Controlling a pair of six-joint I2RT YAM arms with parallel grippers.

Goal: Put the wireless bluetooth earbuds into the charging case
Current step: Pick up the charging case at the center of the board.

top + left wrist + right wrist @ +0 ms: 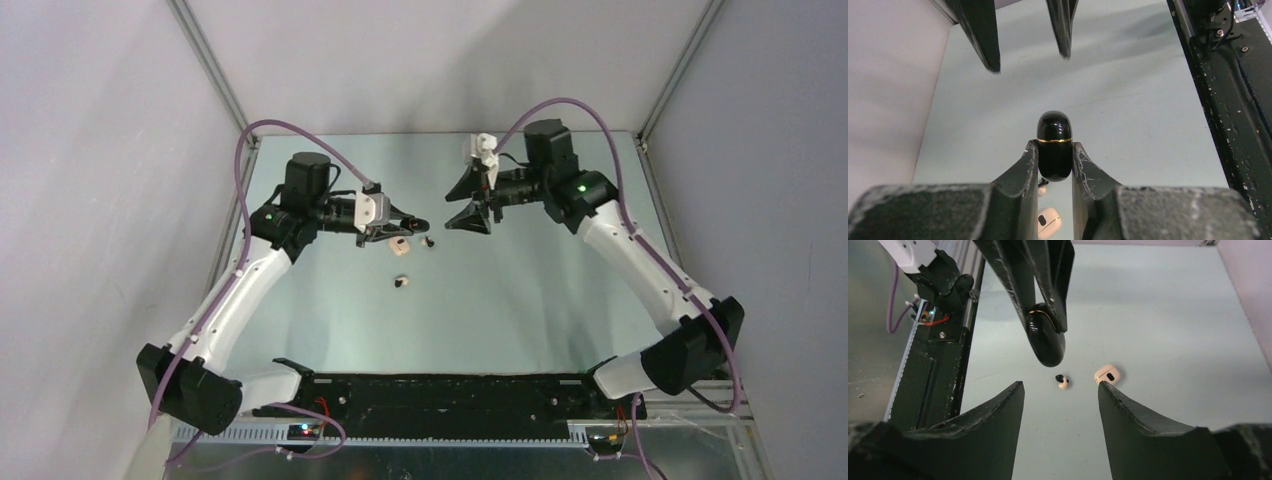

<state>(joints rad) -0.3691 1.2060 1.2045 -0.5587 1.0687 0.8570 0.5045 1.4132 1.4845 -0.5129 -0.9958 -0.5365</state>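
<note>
My left gripper (422, 224) is shut on a glossy black capsule with a gold band (1054, 145), held above the table. Under it lies the charging case (400, 243), a small beige pebble with a dark spot (1107, 374), also visible between the left fingers (1049, 222). A darker earbud (430, 241) lies just right of the case (1043, 189). A beige earbud with a dark tip (400, 281) lies nearer the front (1062, 381). My right gripper (448, 211) hovers open to the right, facing the capsule (1045, 342), nothing between its fingers.
A black rail (440, 395) runs along the table's near edge by the arm bases. White walls with metal posts (215, 70) close in the left, back and right sides. Purple cables loop over both arms.
</note>
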